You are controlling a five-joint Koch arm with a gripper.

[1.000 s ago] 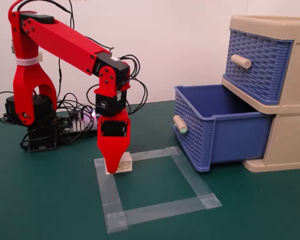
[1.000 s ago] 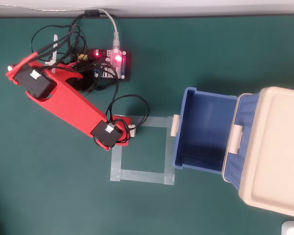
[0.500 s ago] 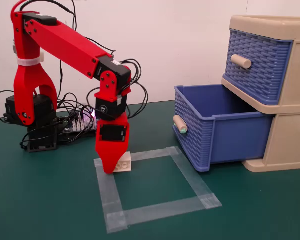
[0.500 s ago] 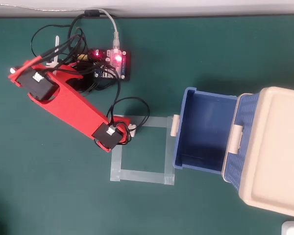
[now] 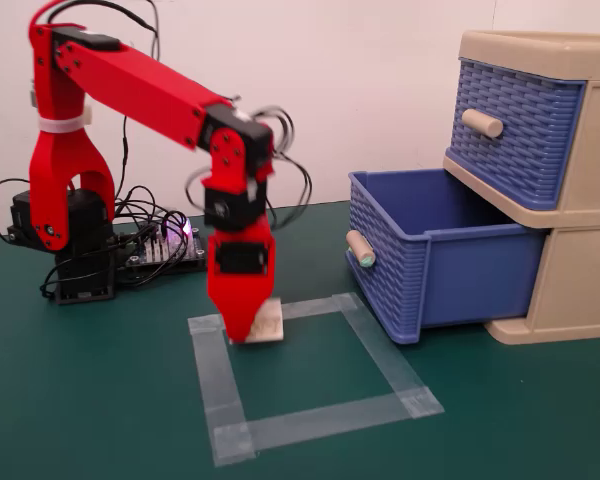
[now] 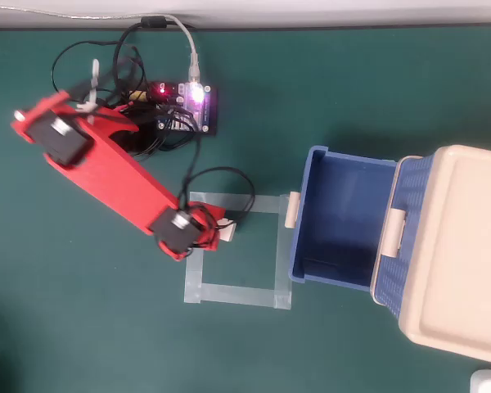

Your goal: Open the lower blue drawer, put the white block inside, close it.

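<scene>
Pointing straight down, the red gripper point(image 5: 242, 335) is at the white block point(image 5: 268, 327), its tapered jaw covering most of the block's left side in the fixed view; whether the jaws are clamped on it or parted cannot be told, since only one tip shows. The block is a small cream-white brick, blurred here, sitting low at the far left corner of the tape square point(image 5: 400, 388) on the green table point(image 5: 100, 400). From overhead only its pale end point(image 6: 228, 233) peeks out beside the wrist. The lower blue drawer point(image 5: 450, 270) stands pulled out, basket-weave walls, its beige handle point(image 5: 360, 248) teal-tipped, interior bare. It lies to the right, apart from the block.
</scene>
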